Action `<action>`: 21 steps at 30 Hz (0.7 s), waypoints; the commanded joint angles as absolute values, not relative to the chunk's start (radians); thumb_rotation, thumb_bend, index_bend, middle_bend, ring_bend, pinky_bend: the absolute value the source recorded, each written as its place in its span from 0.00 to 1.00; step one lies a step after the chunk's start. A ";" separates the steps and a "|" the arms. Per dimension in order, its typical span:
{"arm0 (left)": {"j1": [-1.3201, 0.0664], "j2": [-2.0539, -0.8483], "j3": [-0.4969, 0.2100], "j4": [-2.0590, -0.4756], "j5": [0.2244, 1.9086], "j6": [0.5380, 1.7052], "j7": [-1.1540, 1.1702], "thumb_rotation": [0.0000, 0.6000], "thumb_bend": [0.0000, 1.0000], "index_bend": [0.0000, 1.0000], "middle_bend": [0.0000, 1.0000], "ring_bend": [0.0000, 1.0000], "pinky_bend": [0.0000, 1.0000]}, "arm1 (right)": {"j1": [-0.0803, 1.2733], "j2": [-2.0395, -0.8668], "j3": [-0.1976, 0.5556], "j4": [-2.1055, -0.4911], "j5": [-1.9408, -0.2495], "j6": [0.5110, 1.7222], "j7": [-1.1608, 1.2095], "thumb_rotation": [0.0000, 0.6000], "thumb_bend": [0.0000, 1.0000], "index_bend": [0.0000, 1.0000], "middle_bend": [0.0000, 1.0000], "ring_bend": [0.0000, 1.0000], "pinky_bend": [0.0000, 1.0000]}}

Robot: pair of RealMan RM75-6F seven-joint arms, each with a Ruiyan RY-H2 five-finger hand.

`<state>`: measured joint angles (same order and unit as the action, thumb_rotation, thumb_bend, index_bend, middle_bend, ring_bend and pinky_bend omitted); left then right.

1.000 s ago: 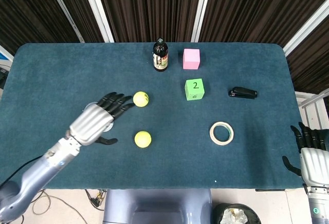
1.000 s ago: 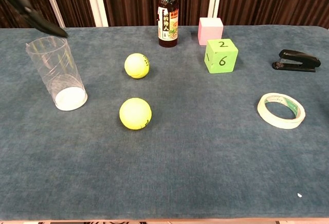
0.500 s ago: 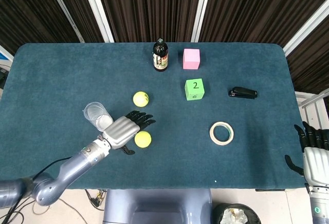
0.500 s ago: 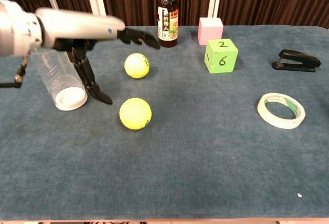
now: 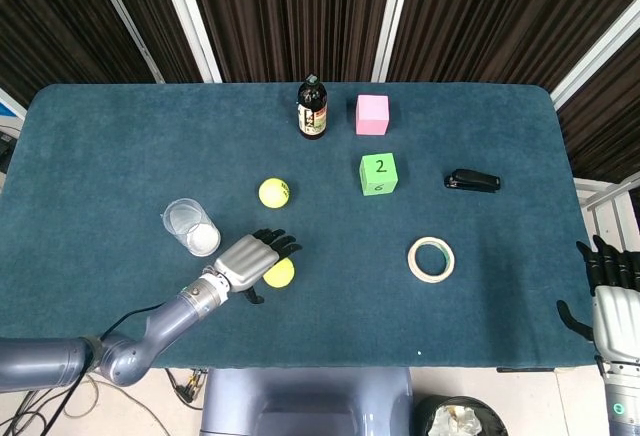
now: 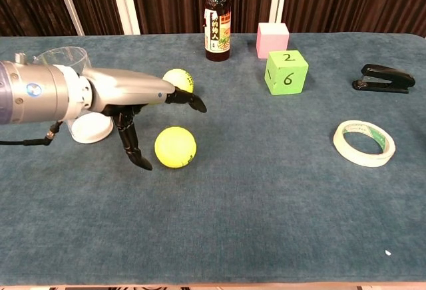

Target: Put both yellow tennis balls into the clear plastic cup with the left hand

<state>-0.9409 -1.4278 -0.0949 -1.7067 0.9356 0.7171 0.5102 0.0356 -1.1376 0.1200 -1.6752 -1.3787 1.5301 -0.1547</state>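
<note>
Two yellow tennis balls lie on the blue table: the near ball (image 5: 280, 273) (image 6: 175, 147) and the far ball (image 5: 273, 193) (image 6: 178, 78). My left hand (image 5: 248, 259) (image 6: 133, 97) hovers over the near ball with fingers spread above it and the thumb reaching down at its left side; it holds nothing. The clear plastic cup (image 5: 191, 226) (image 6: 74, 98) stands upright just left of the hand, partly hidden by the forearm in the chest view. My right hand (image 5: 606, 290) hangs open at the table's right front edge.
A dark bottle (image 5: 313, 108) and a pink cube (image 5: 372, 114) stand at the back. A green cube (image 5: 379, 174) marked 2, a black stapler (image 5: 472, 181) and a tape roll (image 5: 431, 259) lie to the right.
My left hand has swung from beside the far ball toward the front and lowered over the near ball. The cup, covered before in the head view, now shows.
</note>
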 commanded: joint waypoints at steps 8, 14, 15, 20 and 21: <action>-0.959 -1.501 -0.064 -1.627 0.925 0.742 0.531 1.00 0.09 0.16 0.16 0.06 0.21 | 0.035 -1.140 0.125 -1.675 -1.375 1.534 -0.153 1.00 0.35 0.11 0.03 0.06 0.01; -0.963 -1.534 -0.049 -1.595 0.939 0.752 0.536 1.00 0.11 0.19 0.23 0.10 0.28 | 0.034 -1.141 0.130 -1.674 -1.369 1.535 -0.150 1.00 0.35 0.11 0.03 0.06 0.01; -0.964 -1.539 -0.047 -1.591 0.940 0.753 0.536 1.00 0.12 0.19 0.24 0.11 0.29 | 0.034 -1.140 0.130 -1.675 -1.368 1.535 -0.149 1.00 0.35 0.11 0.03 0.06 0.01; -0.964 -1.563 -0.046 -1.572 0.960 0.766 0.527 1.00 0.13 0.23 0.30 0.18 0.37 | 0.033 -1.139 0.132 -1.678 -1.367 1.536 -0.146 1.00 0.35 0.11 0.03 0.06 0.01; -0.963 -1.568 -0.045 -1.565 0.966 0.771 0.528 1.00 0.13 0.25 0.32 0.20 0.39 | 0.033 -1.138 0.132 -1.679 -1.366 1.536 -0.145 1.00 0.35 0.11 0.03 0.06 0.01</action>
